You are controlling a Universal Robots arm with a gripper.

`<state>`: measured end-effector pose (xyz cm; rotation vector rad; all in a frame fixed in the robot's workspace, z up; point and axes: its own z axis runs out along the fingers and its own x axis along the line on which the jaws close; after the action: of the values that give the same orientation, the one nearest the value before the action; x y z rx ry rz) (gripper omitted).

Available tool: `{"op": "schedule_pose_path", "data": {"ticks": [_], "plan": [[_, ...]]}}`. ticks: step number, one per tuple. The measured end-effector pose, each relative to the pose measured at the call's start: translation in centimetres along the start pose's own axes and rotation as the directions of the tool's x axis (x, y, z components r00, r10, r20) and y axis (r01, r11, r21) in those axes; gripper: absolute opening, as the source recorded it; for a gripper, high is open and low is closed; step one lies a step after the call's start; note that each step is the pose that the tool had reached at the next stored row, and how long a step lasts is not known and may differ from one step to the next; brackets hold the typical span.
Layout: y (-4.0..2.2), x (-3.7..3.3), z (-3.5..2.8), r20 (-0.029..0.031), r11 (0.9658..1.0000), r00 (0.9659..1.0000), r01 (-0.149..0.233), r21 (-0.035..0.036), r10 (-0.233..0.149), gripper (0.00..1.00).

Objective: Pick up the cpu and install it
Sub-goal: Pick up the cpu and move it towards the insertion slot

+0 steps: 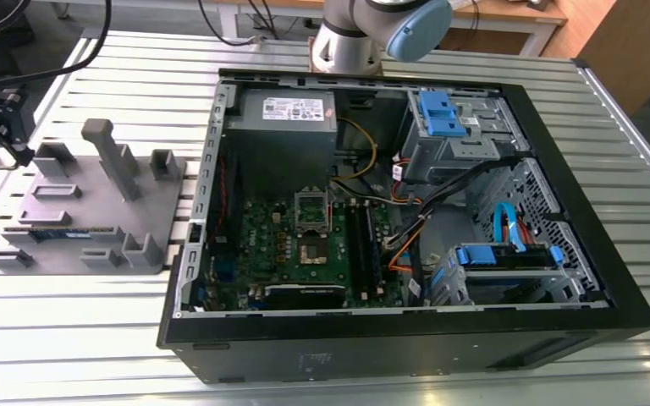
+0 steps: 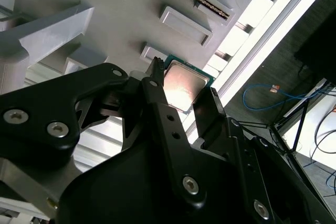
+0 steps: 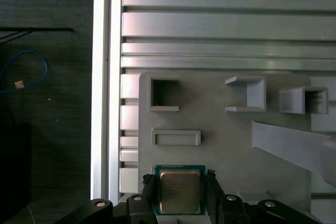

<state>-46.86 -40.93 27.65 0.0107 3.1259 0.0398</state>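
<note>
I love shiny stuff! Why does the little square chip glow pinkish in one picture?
In the second wrist view, light glares off the cpu, washing its metal top pale pink; in the first wrist view the cpu looks duller grey, with only a soft sheen.

Cpu [image 3: 179,192] was silvery-grey with a teal-green rim, tool [image 3: 180,180] black, tray [image 3: 226,150] plain grey, counter [image 3: 226,24] ribbed silver, motherboard [image 1: 267,241] green, clips [image 1: 438,114] blue, case [image 1: 415,347] black.

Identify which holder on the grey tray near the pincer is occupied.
The long slot, holding the memory stick; the square pocket and flat rectangular frame nearer the pincer are empty.
</note>
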Motion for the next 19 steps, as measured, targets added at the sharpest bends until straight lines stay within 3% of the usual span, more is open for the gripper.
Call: {"op": "schedule_pose_path", "data": {"ticks": [7,19], "plan": [[0.01,-0.01,-0.37,-0.0001,1.0000,1.0000,0.000,0.0001,0.000,0.47],[0.06,-0.04,-2.59,-0.0001,1.0000,1.0000,0.000,0.0000,0.000,0.47]]}}
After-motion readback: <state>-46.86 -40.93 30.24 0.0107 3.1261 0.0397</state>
